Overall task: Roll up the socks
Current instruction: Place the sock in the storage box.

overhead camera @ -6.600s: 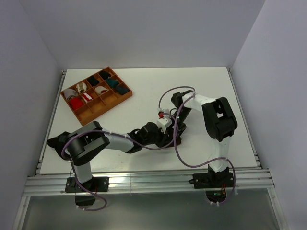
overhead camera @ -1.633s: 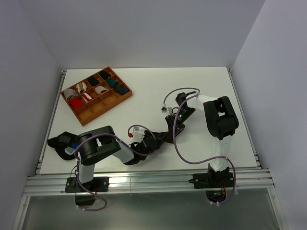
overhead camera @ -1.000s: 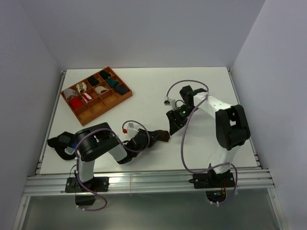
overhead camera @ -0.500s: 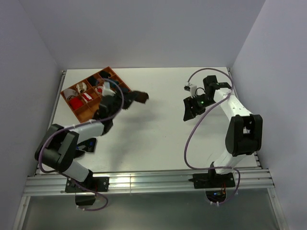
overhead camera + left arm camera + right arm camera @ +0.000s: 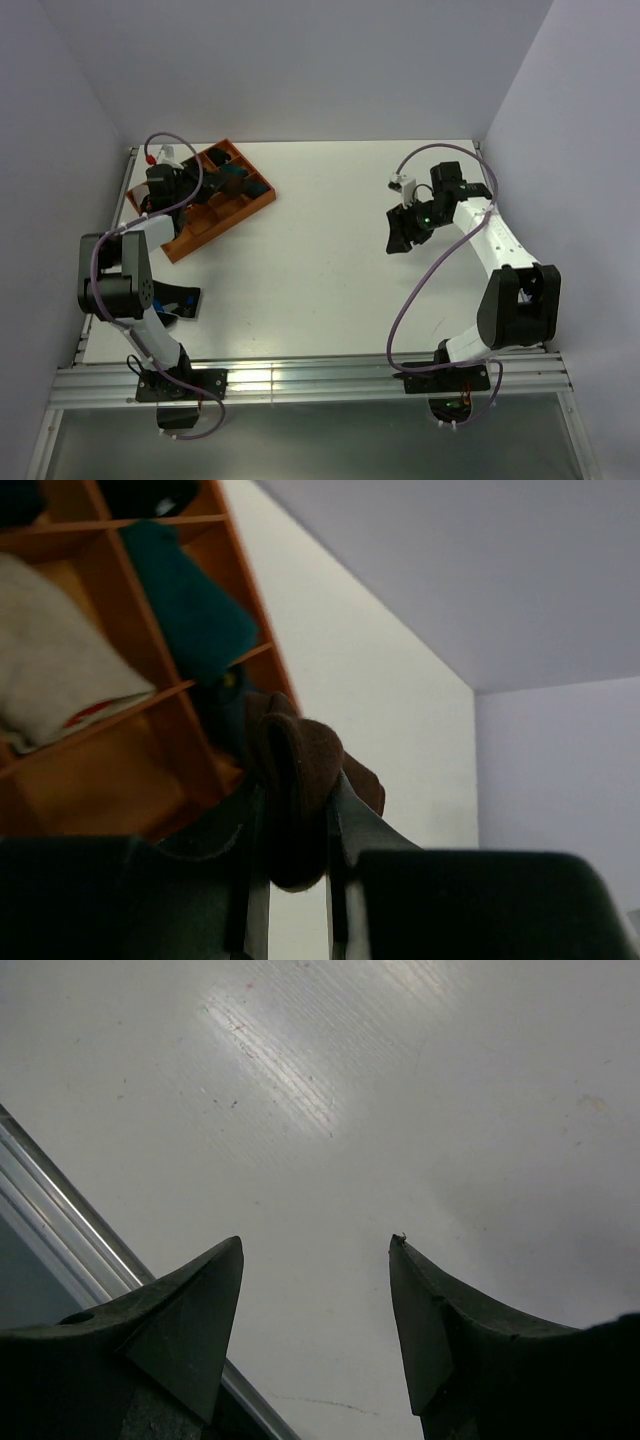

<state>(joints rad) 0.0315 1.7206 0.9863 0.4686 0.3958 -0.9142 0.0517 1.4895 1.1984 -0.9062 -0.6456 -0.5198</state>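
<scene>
- Top view: my left gripper [image 5: 188,188] is over the orange wooden divided tray [image 5: 230,225], toward its left end. The socks are hard to pick out there among the dark bundles. My right gripper [image 5: 398,235] hangs over the white desk [image 5: 320,290], well to the right of the tray, with bare desk between them.
- Left wrist view: this gripper is clamped on the dark brown fabric sock roll [image 5: 295,765], which bulges out past the fingers just above the tray, beside a teal bundle [image 5: 190,600] and a white bundle [image 5: 60,680]. I judge the roll light, soft and squashy, and likely to unroll if pinched at an end, so a hold across its middle suits it. The tray's thin dividers could snag it.
- Right wrist view: the fingers stand apart with nothing between them. Only desk lies below, and a metal rail [image 5: 60,1230] marks the desk's edge, away from the tray.
</scene>
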